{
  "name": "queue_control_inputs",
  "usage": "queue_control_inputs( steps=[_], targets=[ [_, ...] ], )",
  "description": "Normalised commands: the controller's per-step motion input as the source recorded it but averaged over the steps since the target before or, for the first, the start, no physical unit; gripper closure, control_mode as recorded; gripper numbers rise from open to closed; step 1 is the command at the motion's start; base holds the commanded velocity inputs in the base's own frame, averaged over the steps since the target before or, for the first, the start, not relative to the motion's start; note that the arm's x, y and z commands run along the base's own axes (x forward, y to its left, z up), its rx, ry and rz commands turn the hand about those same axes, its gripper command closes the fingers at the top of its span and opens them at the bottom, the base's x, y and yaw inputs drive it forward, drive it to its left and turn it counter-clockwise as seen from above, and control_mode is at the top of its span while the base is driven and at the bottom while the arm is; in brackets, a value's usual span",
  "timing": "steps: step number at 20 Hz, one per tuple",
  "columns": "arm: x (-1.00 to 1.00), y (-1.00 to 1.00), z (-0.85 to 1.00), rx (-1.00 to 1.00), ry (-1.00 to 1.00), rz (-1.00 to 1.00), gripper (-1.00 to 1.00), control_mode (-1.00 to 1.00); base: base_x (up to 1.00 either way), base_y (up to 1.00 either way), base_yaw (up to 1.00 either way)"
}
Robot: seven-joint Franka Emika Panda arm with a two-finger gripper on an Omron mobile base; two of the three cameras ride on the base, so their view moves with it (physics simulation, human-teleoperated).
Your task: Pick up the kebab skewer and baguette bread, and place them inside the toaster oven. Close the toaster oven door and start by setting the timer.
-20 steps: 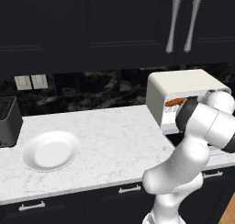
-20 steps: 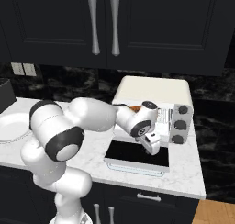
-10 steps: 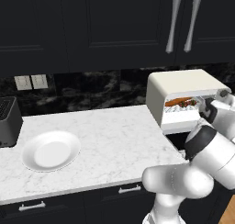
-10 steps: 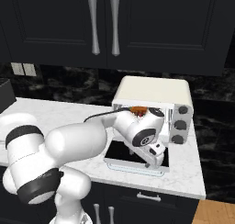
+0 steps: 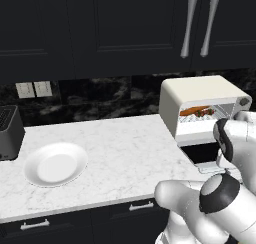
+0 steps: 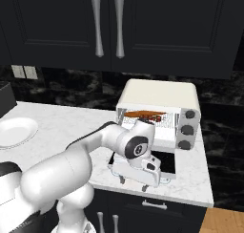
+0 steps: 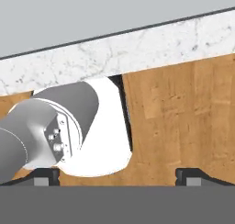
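The toaster oven (image 5: pixel 200 95) (image 6: pixel 159 96) stands at the counter's right end, its door (image 5: pixel 204 153) (image 6: pixel 166 163) folded down flat and open. On the wire rack inside lie the orange-brown baguette bread (image 5: pixel 192 111) (image 6: pixel 139 113) and, beside it, the dark kebab skewer (image 5: pixel 206 113) (image 6: pixel 154 118). My gripper (image 6: pixel 133 183) (image 7: pixel 118 176) hangs at the door's front edge, pointing down past the counter edge, open and holding nothing. In the hand view its fingertips (image 7: pixel 46 175) stand wide apart over the wooden floor (image 7: pixel 183 117).
A white plate (image 5: pixel 54 163) (image 6: pixel 14 131) sits on the marble counter (image 5: pixel 125 148) at the left, with a dark slot toaster (image 5: pixel 7 133) beyond it. Three dark knobs (image 6: pixel 187 130) run down the oven's right side. Black cabinets hang above.
The hand has dropped from the oven's mouth down to the front edge of the open door and turned to point downward. The jaws stayed open.
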Motion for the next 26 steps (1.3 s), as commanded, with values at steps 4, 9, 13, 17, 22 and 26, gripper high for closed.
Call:
queue_control_inputs(
  steps=[4, 9, 13, 17, 22, 26],
  targets=[
    [-0.34, 0.04, -0.03, 0.16, 0.14, 0.26, -1.0, -1.0, 0.0, 0.0, 0.0],
    [0.37, 0.14, -0.05, 0.13, -0.01, 0.17, -1.0, -1.0, 0.0, 0.0, 0.0],
    [0.58, 0.0, -0.32, 0.07, -0.04, 0.05, -1.0, -1.0, 0.0, 0.0, 0.0],
    [0.55, 0.0, -0.57, 0.0, -0.05, 0.0, -1.0, -1.0, 0.0, 0.0, 0.0],
    [0.73, -0.1, -0.45, -0.01, -0.05, 0.0, -1.0, -1.0, 0.0, 0.0, 0.0],
    [0.33, -0.15, -0.64, -0.05, -0.08, 0.0, -1.0, -1.0, 0.0, 0.0, 0.0]
  ],
)
